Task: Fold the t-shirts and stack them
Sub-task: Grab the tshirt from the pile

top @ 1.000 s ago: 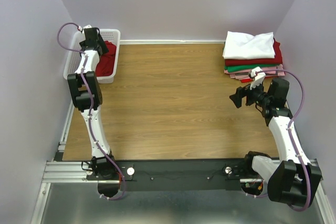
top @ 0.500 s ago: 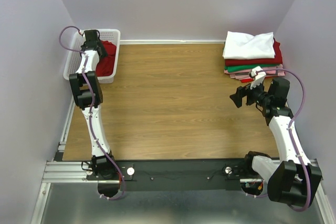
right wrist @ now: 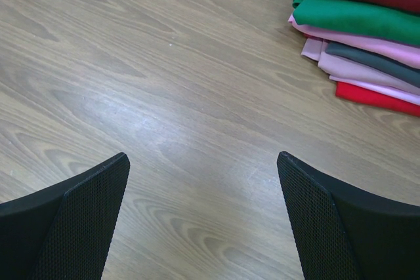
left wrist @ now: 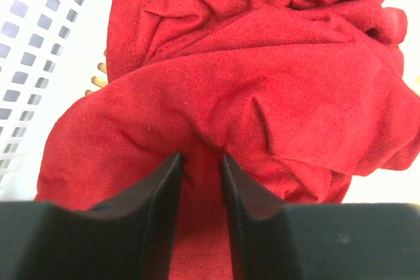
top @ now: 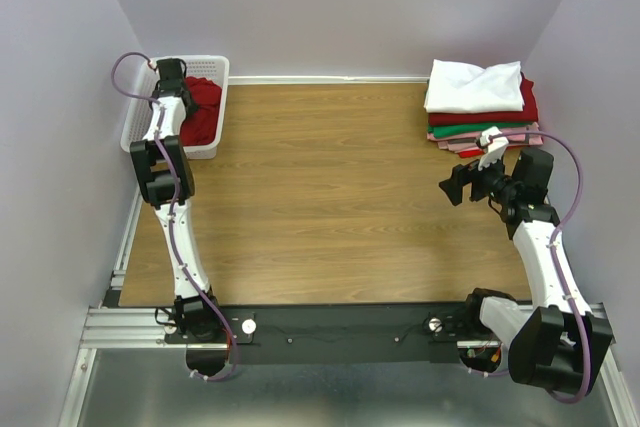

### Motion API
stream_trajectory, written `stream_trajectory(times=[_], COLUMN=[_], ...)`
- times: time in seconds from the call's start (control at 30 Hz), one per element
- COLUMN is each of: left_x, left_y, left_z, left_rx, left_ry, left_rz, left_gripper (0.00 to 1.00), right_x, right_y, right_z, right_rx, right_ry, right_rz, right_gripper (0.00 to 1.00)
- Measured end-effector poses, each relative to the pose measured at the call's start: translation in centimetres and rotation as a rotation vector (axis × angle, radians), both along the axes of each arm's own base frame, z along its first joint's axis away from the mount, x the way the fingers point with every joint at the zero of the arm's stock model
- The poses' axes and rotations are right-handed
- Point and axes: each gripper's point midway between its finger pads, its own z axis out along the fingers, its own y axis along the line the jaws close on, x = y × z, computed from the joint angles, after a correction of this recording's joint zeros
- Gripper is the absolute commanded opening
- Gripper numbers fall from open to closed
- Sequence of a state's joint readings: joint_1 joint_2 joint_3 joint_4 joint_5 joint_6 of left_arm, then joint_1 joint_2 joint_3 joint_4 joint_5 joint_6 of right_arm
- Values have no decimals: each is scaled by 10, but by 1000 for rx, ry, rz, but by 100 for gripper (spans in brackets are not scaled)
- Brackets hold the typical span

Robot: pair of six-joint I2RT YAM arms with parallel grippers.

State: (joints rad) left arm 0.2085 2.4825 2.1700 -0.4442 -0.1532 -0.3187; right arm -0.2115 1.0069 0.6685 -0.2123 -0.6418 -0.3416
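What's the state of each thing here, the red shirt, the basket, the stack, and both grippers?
red t-shirt: crumpled in the basket, a fold pinched between the left fingers.
basket: upright at the table's far left corner, holding the shirt.
stack of folded t-shirts: neat, white on top, far right corner.
left gripper: narrowed on cloth.
right gripper: wide open, empty, above bare table.

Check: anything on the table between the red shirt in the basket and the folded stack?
Nothing visible. The wood table is bare between the basket holding the red shirt and the folded stack. The right gripper hangs just short of the stack.
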Motion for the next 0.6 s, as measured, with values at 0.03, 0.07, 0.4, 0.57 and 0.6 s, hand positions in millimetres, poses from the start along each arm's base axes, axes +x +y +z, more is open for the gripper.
stream_trajectory(times=[0.03,0.07,0.4,0.57,0.6], left_x=[0,0,-2,-2,-3], left_y=[-1,-2,-3,-9,-11], left_z=[-1,-1,18,106,132], left_rx=[-5,-9,-29,-23,-20], left_ry=[1,0,-28,-177,-223], left_rz=[-7,-12,-39,-57,-63], left_gripper=[10,3,0,0,0], right_x=[0,0,0,-1,-1], right_y=[0,0,-2,-2,-2], right_z=[0,0,3,6,6], right_rx=[0,0,-2,-4,-5], right_ry=[0,-1,-9,-19,-22], right_rz=[0,0,-6,-7,-8], right_gripper=[100,100,100,100,100])
